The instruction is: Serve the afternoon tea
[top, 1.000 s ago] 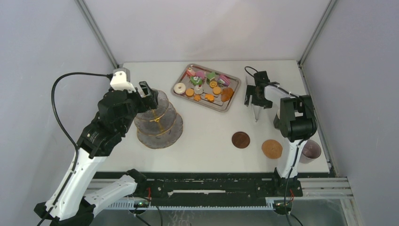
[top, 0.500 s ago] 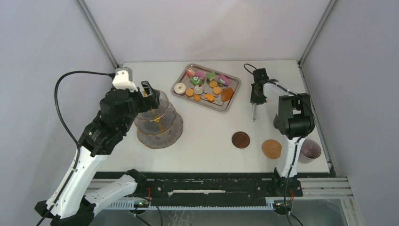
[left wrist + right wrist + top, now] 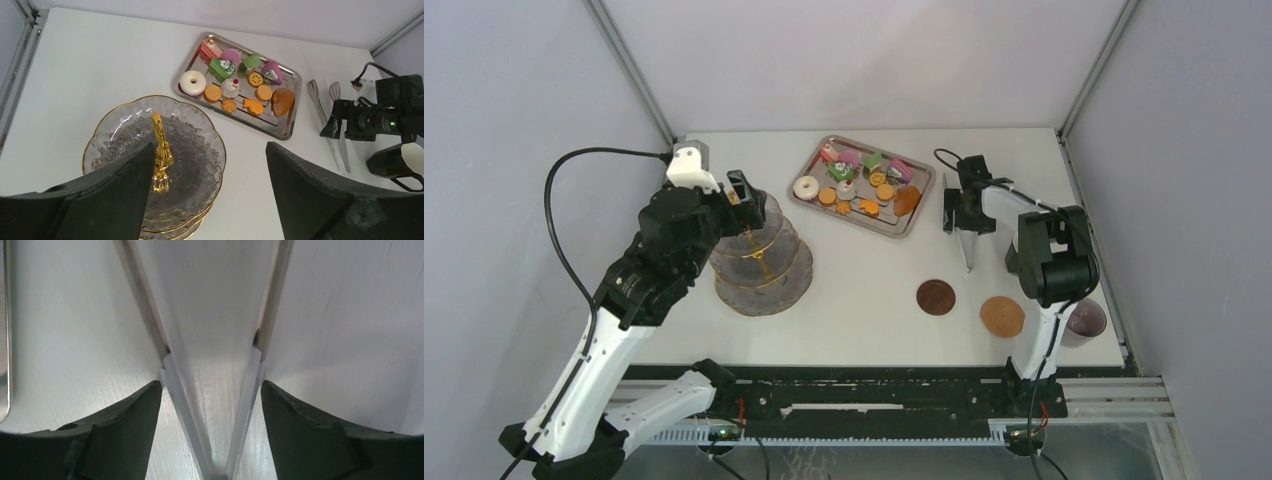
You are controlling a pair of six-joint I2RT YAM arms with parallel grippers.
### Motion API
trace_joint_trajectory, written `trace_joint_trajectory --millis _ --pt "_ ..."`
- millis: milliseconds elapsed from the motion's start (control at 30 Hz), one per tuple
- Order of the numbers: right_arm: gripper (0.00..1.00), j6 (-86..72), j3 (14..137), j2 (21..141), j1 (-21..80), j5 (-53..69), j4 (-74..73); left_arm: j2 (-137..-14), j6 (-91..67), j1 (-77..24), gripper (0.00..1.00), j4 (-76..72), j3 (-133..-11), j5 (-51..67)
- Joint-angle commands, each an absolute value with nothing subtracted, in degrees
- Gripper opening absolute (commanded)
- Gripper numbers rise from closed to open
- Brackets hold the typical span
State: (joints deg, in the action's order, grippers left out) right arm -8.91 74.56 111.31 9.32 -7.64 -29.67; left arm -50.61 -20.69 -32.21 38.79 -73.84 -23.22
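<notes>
Wide left end effector (image 3: 207, 160) above stand (image 3: 125, 135); right end effector (image 3: 211, 385) straddles tongs (image 3: 176, 390), grip unclear.

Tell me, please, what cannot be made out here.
- Left wrist view: the glass stand's top tier covers its lower tiers.
- Right wrist view: the tongs' tips run off the top edge; whether the right gripper touches them is unclear.
- Top view: the right arm partly hides the cup.

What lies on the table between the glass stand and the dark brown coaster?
Nothing lies there. In the top view, the stretch between the glass stand and the dark brown coaster is bare white table.
</notes>
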Motion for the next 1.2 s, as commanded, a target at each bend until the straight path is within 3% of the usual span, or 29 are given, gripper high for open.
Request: trace_joint_trajectory --millis 0,133,267,633,700,933,1167 --pt "0.84 -6.78 74.33 106.7 11.23 -9.52 -27.52 -50.25 -18.5 -31.91 0.86 36.44 -75.06 -22.38" --pt "0.87 -8.54 74.34 104.01 11.6 -11.76 -27.41 -49.75 -17.58 -31.95 0.86 35.94 -75.13 -23.03" --pt "0.89 -11.15 74.28 101.84 11.18 -14.59 -27.85 -50.75 -14.73 -31.9 0.99 36.03 -76.95 -21.5" --pt "0.91 -4.48 68.34 94.67 13.04 -12.44 -21.05 -53.71 -11.24 -35.54 1.0 33.28 -78.02 -23.69" --pt "0.91 -3.55 68.31 94.72 14.0 -14.66 -21.2 -54.31 -10.76 -36.27 1.0 33.16 -78.05 -24.03" --pt "0.91 -10.83 68.82 96.34 8.42 -4.36 -24.12 -55.26 -11.63 -36.83 1.0 33.36 -78.06 -22.8" --pt "0.91 -10.43 68.66 100.9 8.52 -6.41 -22.78 -56.14 -12.92 -36.83 1.0 34.29 -78.12 -23.16"
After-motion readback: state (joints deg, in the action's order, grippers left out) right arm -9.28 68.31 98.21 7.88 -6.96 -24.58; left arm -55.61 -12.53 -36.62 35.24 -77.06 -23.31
